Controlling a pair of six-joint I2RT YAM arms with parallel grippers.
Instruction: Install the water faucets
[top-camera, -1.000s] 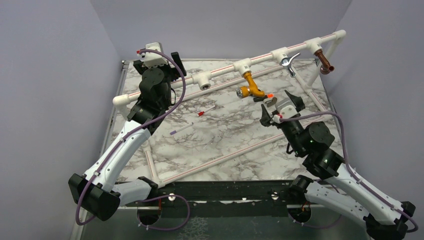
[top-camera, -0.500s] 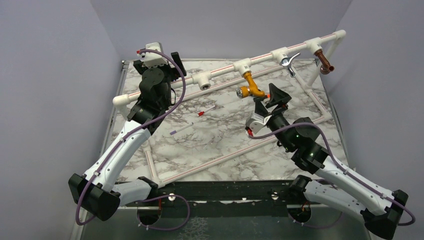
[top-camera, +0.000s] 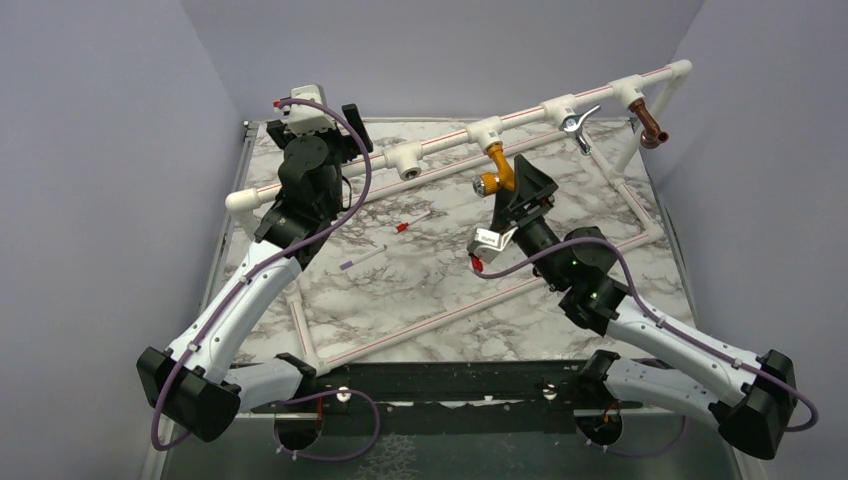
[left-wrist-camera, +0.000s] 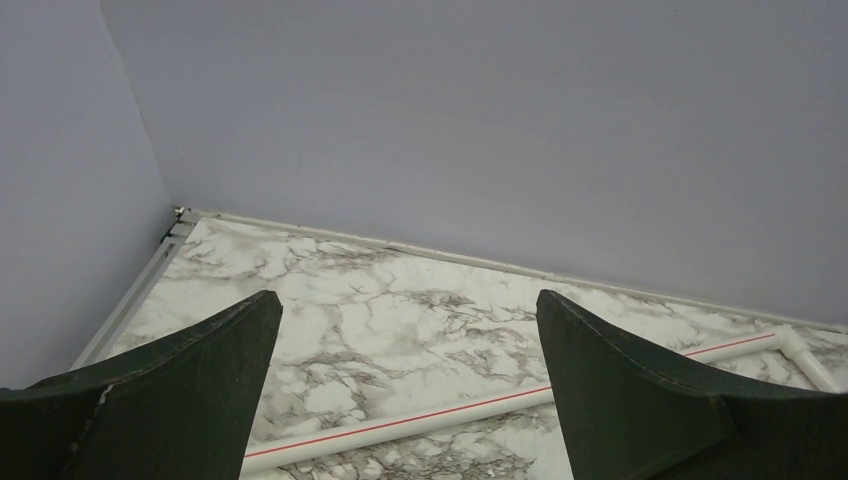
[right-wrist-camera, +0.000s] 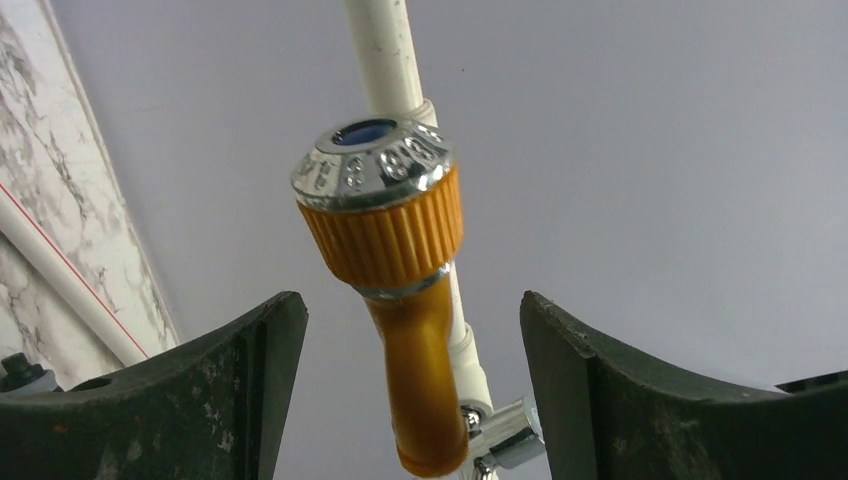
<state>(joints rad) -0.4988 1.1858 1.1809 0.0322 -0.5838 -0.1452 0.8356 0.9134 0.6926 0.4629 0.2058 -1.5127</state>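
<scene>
Right end effector (right-wrist-camera: 408, 300) released, jaws straddling the mustard-yellow faucet (right-wrist-camera: 385, 235) with clear gaps on both sides. The faucet hangs from the white pipe rail (top-camera: 440, 140) at the far side; ribbed knob, shiny silver cap. Left end effector (left-wrist-camera: 405, 300) released, nothing between, far left over the marble-veined surface (top-camera: 430, 270), walls close.

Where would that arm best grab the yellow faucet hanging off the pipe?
Probably the smooth body of the yellow faucet, approached from the side, as the right pincer faces it, open. Its round sides suit a two-sided squeeze; the knob is thicker and ribbed.
</scene>
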